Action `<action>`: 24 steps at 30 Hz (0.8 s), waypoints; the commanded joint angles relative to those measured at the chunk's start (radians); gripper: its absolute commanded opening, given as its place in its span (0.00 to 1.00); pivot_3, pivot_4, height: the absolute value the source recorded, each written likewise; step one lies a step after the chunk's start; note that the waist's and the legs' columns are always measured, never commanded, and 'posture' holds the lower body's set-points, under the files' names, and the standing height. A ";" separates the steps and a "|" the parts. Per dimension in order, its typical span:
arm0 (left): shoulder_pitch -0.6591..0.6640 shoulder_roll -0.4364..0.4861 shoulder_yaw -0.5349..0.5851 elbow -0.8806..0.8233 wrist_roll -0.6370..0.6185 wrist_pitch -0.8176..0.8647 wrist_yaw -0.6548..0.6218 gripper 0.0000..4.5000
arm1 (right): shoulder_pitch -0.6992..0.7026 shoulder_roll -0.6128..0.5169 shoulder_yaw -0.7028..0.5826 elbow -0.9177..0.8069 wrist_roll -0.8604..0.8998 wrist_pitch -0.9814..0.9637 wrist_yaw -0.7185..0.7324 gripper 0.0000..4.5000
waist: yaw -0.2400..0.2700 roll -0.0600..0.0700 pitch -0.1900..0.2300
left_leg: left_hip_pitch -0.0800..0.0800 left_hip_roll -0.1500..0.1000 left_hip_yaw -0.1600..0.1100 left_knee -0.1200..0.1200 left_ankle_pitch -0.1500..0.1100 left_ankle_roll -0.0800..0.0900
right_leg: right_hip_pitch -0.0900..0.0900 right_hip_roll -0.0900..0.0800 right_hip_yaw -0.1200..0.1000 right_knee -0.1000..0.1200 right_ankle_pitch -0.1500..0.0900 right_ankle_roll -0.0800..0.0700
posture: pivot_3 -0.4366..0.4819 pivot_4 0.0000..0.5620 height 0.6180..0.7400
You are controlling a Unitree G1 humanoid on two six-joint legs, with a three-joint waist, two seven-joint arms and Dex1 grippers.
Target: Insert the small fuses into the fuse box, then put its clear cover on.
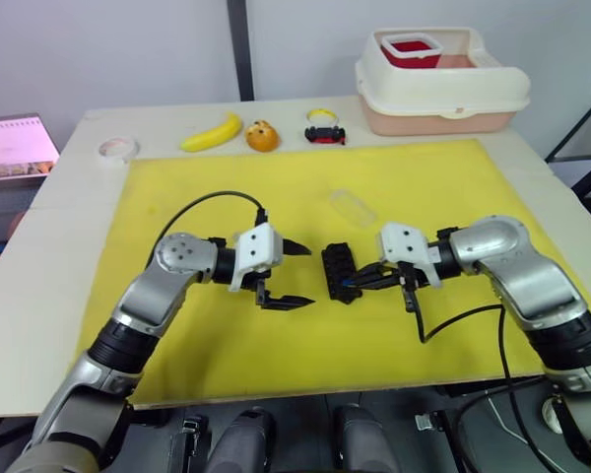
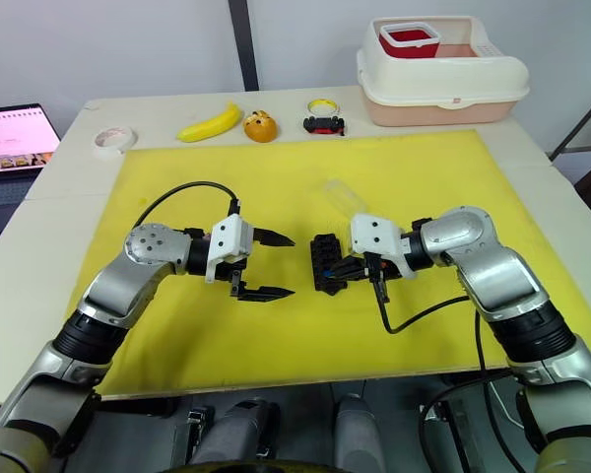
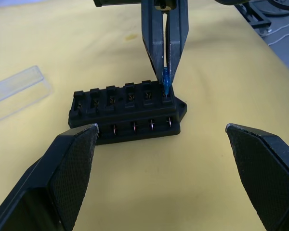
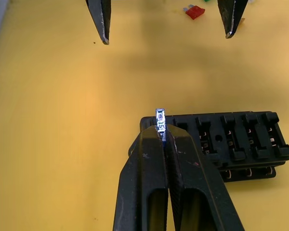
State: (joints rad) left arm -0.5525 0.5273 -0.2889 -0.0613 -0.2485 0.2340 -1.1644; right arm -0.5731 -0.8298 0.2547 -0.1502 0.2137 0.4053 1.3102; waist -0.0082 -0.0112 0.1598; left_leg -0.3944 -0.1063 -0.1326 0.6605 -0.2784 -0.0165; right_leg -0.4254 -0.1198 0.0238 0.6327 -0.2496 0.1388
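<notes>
The black fuse box [image 1: 340, 273] lies in the middle of the yellow mat [image 1: 305, 187], its slots facing up. My right gripper [image 1: 355, 285] is shut on a small blue fuse [image 3: 166, 83], holding it upright at the end slot of the box's corner [image 4: 160, 121]. My left gripper [image 1: 288, 274] hangs open just left of the box, its two fingers [image 3: 74, 159] wide apart and holding nothing. The clear cover [image 1: 353, 207] lies flat on the mat behind the box. A red fuse [image 4: 195, 11] lies loose on the mat beyond the left gripper.
At the table's back stand a cream lidded bin [image 1: 443, 84], a banana [image 1: 213, 133], an orange object [image 1: 262, 135], a small black and red item [image 1: 324, 130] and a white tape roll [image 1: 118, 148]. A laptop [image 1: 15, 148] sits far left.
</notes>
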 commanded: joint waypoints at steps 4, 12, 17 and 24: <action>-0.002 -0.001 0.013 -0.021 -0.001 -0.021 0.003 1.00 | -0.009 -0.010 -0.008 -0.002 -0.008 -0.027 0.013 0.01 | -0.001 0.000 0.000 | 0.000 0.000 0.000 0.000 0.000 0.000 | 0.000 0.000 0.000 0.000 0.000 0.000 | 0.48 0.27 1.00; -0.001 0.000 0.011 -0.028 -0.002 -0.018 0.006 1.00 | -0.001 -0.008 -0.007 0.002 -0.023 -0.037 0.005 0.01 | -0.001 0.000 0.000 | 0.000 0.000 0.000 0.000 0.000 0.000 | 0.000 0.000 0.000 0.000 0.000 0.000 | 0.48 0.27 1.00; -0.003 -0.002 0.010 -0.029 -0.003 -0.015 0.007 1.00 | -0.001 -0.004 -0.003 0.009 -0.035 -0.042 -0.003 0.01 | -0.001 0.000 0.000 | 0.000 0.000 0.000 0.000 0.000 0.000 | 0.000 0.000 0.000 0.000 0.000 0.000 | 0.48 0.27 1.00; -0.010 -0.002 0.013 -0.018 -0.003 -0.018 0.004 1.00 | 0.008 -0.008 -0.001 -0.003 -0.035 -0.043 0.002 0.01 | -0.001 0.000 0.000 | 0.000 0.000 0.000 0.000 0.000 0.000 | 0.000 0.000 0.000 0.000 0.000 0.000 | 0.48 0.27 1.00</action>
State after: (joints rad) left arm -0.5526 0.5268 -0.2889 -0.0610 -0.2484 0.2284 -1.1578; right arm -0.5634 -0.8323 0.2630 -0.1327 0.1789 0.3665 1.3118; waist -0.0087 -0.0112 0.1598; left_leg -0.3944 -0.1062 -0.1326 0.6605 -0.2784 -0.0165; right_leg -0.4254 -0.1198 0.0238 0.6328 -0.2496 0.1388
